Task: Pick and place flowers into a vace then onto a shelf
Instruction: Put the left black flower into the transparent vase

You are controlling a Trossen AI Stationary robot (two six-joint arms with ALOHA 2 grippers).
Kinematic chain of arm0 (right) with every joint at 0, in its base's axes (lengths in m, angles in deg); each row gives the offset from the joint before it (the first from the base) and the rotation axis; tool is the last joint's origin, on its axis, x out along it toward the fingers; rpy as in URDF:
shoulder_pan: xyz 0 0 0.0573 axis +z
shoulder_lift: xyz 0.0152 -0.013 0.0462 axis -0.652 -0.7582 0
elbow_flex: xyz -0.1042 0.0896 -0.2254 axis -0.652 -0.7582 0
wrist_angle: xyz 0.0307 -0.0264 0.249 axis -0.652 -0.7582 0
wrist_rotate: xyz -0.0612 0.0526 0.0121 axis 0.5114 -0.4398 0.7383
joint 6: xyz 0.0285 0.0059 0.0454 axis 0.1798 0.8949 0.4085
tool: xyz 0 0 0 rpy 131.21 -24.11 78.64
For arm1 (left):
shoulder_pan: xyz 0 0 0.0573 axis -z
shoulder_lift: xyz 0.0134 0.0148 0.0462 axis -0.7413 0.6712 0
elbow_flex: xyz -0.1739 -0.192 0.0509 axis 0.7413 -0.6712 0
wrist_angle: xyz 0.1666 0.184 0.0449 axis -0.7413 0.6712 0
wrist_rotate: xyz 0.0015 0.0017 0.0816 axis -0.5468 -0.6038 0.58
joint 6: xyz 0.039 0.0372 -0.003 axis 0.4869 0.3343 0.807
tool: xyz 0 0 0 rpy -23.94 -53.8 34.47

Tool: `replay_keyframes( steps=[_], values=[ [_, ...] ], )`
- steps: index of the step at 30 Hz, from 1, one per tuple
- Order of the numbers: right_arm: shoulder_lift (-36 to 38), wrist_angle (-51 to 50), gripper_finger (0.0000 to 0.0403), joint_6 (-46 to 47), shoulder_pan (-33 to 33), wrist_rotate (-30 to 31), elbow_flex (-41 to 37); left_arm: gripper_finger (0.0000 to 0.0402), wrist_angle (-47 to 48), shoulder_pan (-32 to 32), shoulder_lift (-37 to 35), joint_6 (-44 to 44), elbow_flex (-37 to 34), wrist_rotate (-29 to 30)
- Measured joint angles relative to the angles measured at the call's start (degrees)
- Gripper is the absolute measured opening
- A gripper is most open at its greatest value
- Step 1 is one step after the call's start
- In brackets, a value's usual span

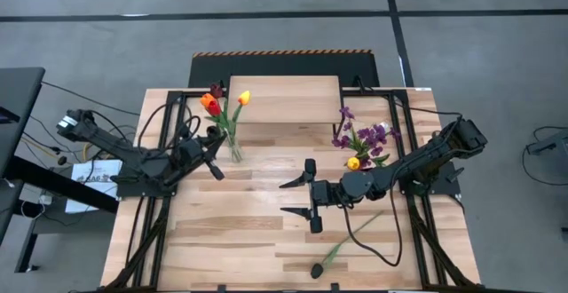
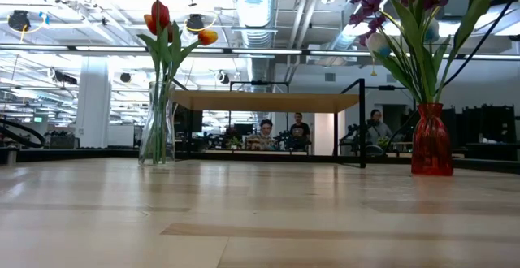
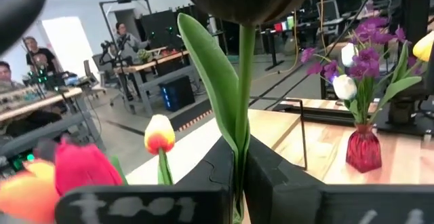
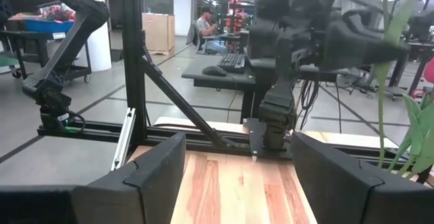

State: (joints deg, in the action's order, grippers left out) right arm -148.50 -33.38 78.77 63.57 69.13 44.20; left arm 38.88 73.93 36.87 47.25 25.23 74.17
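Low view, from nearest to farthest, first takes in the pale slatted wooden tabletop (image 2: 260, 219). Standing on it to one side is a tall clear glass vase (image 2: 157, 126) of red and orange tulip-like flowers (image 2: 161, 18); to the other side is a small red glass vase (image 2: 431, 140) with purple-blossom sprigs (image 2: 363, 4). Between and behind them stands the low light-wood shelf on thin black legs (image 2: 264, 101), with nothing on its top. Beyond the table, people sit at desks in the room.

From above, a single dark-headed flower on a long green stem (image 1: 330, 255) lies flat on the boards near the table's front edge. Just beyond it the right gripper (image 1: 303, 202) hovers over the middle of the table, its jaws spread wide and holding nothing; its wrist view shows only bare wood between the two dark fingers (image 4: 146, 176).

Farther back on the left, the left gripper (image 1: 213, 157) sits beside the clear vase. Its wrist view shows the jaws pressed together, pinching the green stem of a dark-headed tulip-like flower (image 3: 245, 61), with the yellow, red and orange heads just beside it.

No brand name can be made out; a white sheet (image 1: 96, 176) by the left arm's base carries print too small to read.
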Motion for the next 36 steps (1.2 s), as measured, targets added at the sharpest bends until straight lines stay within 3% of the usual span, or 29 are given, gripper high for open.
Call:
replay_keyframes(
  steps=[8, 17, 36],
  values=[
    [0.0, -0.18, 0.026, -0.06, 0.0, 0.0, 0.0, 0.0, -20.44, 0.0, 0.02, 2.7, -12.24, 0.01],
    [0.0, -0.41, 0.026, -0.79, 0.0, 0.0, 0.0, 0.0007, -21.74, -0.07, -0.01, 0.79, -17.42, 0.05],
    [0.0, -0.92, 0.026, -1.96, -0.13, 0.18, 0.0, 0.0176, -21.19, -0.09, -0.02, -1.3, -18.19, 0.52]
  ],
)
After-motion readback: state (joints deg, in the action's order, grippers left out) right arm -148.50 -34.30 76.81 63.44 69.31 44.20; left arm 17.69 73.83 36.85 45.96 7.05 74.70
